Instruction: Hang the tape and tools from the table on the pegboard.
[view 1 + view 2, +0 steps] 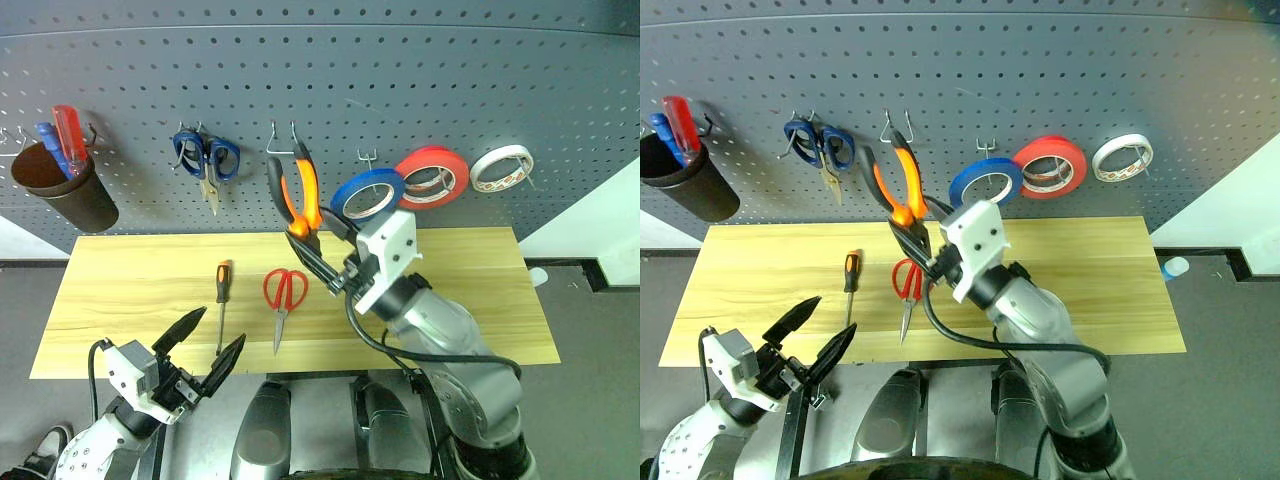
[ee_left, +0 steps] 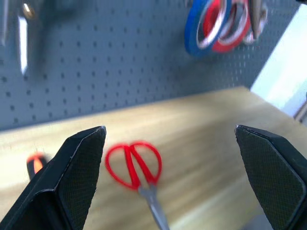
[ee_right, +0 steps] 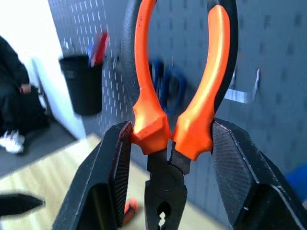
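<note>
Left pincer [image 1: 200, 350] lower left, wide, empty. Right pincer [image 1: 318, 262] centre, clamping pliers [image 1: 296, 195] before pegboard [image 1: 420, 70]. Scissors [image 1: 284, 296], screwdriver [image 1: 222, 300] on bench [image 1: 130, 290].

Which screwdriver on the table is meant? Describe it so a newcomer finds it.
Start at the light wood table below the grey pegboard. On its left half two tools lie side by side: the red-handled scissors and, to their left, the thin screwdriver. It alone has an orange-and-black handle and a bare straight shaft.
</note>
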Robot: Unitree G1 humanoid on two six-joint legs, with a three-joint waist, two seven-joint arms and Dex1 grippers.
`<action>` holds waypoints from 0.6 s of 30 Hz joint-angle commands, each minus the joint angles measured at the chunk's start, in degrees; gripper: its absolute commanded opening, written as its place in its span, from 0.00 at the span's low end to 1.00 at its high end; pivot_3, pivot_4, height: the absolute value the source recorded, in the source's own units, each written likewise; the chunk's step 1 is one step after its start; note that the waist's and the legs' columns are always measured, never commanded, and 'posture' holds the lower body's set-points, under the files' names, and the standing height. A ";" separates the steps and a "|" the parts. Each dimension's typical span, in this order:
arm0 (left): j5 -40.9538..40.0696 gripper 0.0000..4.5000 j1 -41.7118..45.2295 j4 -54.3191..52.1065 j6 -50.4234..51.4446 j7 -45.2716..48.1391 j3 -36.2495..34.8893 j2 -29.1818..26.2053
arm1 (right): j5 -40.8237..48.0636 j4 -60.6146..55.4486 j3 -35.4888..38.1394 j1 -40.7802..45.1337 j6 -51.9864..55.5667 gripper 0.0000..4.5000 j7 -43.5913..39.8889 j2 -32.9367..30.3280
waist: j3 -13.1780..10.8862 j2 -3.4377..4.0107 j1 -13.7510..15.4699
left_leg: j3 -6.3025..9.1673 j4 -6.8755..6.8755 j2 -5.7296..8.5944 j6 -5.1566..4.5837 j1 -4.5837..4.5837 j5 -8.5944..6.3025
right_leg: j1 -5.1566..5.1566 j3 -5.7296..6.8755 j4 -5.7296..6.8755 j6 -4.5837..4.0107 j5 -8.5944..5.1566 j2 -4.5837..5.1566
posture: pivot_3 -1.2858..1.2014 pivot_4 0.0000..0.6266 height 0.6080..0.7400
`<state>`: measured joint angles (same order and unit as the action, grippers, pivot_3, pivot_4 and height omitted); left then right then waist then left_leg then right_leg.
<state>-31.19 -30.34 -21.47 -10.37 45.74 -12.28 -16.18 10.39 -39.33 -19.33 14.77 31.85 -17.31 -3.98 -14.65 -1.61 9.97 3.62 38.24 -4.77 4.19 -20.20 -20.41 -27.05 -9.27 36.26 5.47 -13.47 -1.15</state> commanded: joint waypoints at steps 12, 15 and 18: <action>3.12 1.00 6.39 7.37 -10.04 -2.22 1.31 6.28 | -7.31 19.09 -0.40 17.42 -14.05 0.47 7.75 11.24 | 1.78 0.04 -0.02 | -0.01 -0.02 0.00 0.07 0.33 0.04 | 0.28 0.01 0.05 -0.03 0.05 -0.01 | 0.66 0.25 1.00; 2.64 1.00 7.13 8.42 -11.55 -1.72 1.36 6.51 | -8.99 21.03 0.24 19.11 -16.66 0.47 9.50 12.13 | 1.85 0.04 -0.05 | -0.01 -0.08 0.00 -0.02 0.66 -0.01 | 0.55 0.01 0.04 -0.04 0.04 -0.01 | 0.66 0.24 1.00; 1.73 1.00 7.61 8.80 -12.77 -1.18 1.29 6.57 | -10.31 22.36 0.48 19.65 -18.25 0.47 11.06 13.08 | 1.97 0.05 -0.05 | -0.01 -0.10 0.00 -0.06 0.69 -0.03 | 0.58 0.00 0.03 -0.04 0.04 -0.01 | 0.66 0.24 1.00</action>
<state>-28.23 -22.56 -12.25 -21.23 43.90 -10.68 -9.78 0.83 -15.91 -19.10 32.69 16.03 -7.27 7.34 -12.68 -1.56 9.92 3.60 38.15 -4.77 4.13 -19.51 -20.44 -26.46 -9.26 36.29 5.44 -13.44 -1.17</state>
